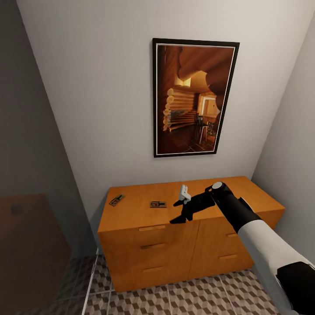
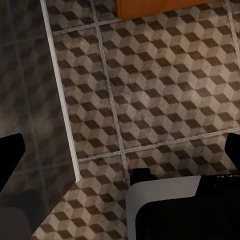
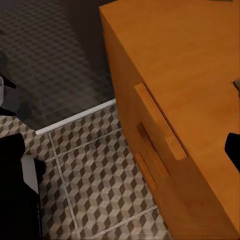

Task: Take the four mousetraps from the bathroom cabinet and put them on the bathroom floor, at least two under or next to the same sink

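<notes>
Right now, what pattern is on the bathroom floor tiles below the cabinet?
A brown, beige and white 3D cube pattern on the square-tiled bathroom floor, with pale grout lines; clearest in the left wrist view.

Orange-brown cabinet [image 1: 175, 227], brown-beige cube-patterned bathroom floor [image 2: 150, 100], black-framed picture [image 1: 194, 98], grey-white wall [image 1: 87, 87].

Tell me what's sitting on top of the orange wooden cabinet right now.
Two mousetraps lie flat on the cabinet top: one near its left edge, one nearer the middle. The right gripper hovers over the top, its arm hiding part of the surface behind. The drawers are shut, contents unseen.

A framed cabin picture [image 1: 194, 98] hangs on the pale wall [image 1: 96, 87].
</notes>
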